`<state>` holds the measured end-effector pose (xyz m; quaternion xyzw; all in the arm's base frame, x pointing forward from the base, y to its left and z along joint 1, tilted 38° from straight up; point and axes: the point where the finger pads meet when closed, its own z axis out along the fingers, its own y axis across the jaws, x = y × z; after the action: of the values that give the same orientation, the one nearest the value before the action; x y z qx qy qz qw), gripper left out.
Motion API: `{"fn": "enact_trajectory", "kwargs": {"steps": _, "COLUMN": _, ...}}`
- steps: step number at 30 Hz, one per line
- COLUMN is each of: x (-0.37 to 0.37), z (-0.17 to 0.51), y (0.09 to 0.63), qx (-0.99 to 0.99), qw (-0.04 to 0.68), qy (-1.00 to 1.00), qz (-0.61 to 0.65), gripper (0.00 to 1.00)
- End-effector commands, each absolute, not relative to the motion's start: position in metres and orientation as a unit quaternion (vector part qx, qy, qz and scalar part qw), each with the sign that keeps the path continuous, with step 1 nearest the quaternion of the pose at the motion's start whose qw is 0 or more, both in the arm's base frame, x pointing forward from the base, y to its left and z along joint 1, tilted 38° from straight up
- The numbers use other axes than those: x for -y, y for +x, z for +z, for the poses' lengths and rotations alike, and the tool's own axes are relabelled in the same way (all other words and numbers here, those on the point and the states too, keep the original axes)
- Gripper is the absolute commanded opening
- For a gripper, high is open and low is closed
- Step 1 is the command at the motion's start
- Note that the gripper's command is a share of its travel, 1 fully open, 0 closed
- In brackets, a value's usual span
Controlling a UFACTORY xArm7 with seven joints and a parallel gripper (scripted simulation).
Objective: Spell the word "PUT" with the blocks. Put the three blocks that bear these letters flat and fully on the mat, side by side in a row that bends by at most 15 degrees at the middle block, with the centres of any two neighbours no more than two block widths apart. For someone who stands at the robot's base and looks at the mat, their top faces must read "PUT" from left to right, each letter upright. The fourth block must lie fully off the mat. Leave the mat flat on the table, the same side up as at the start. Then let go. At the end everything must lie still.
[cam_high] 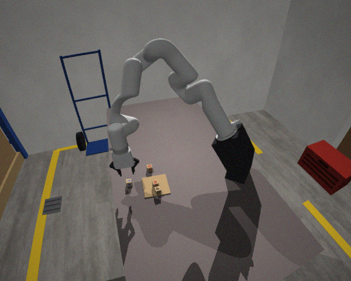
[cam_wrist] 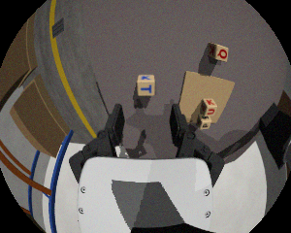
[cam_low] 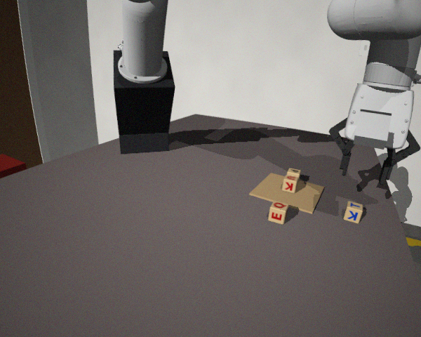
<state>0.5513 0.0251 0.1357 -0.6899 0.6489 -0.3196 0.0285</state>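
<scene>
My gripper (cam_high: 126, 174) (cam_low: 363, 180) (cam_wrist: 146, 112) is partly open and empty, above the table near the T block. The T block (cam_high: 128, 181) (cam_low: 353, 212) (cam_wrist: 146, 87) has a blue T on top and lies on the table off the mat. The tan mat (cam_high: 148, 190) (cam_low: 269, 187) (cam_wrist: 199, 87) lies flat. On it sit the U block (cam_high: 155, 182) (cam_low: 290, 184) (cam_wrist: 209, 108), red U up, and beside it the P block (cam_high: 157, 189) (cam_low: 294, 170) (cam_wrist: 205, 122), dark P up, near the mat's edge. The Q block (cam_high: 149, 166) (cam_low: 278, 213) (cam_wrist: 218, 52), red Q up, is off the mat.
The table's edge (cam_wrist: 103, 99) runs not far beyond the T block, on the side away from the mat. The robot's black base (cam_high: 236, 157) (cam_low: 143, 112) stands on the other side of the mat. A red box (cam_high: 328, 166) and a blue hand truck (cam_high: 90, 98) stand off the table.
</scene>
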Motion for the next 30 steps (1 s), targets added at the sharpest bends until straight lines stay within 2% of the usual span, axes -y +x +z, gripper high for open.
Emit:
{"fn": "enact_trajectory", "kwargs": {"steps": 1, "x": -0.026, "z": 0.136, "y": 0.553, "qx": -0.648, "qw": 0.03, "qy": -0.69, "qz": -0.32, "gripper": 0.69}}
{"fn": "enact_trajectory", "kwargs": {"steps": 30, "x": -0.013, "z": 0.108, "y": 0.57, "qx": -0.648, "qw": 0.03, "qy": -0.69, "qz": -0.32, "gripper": 0.69}}
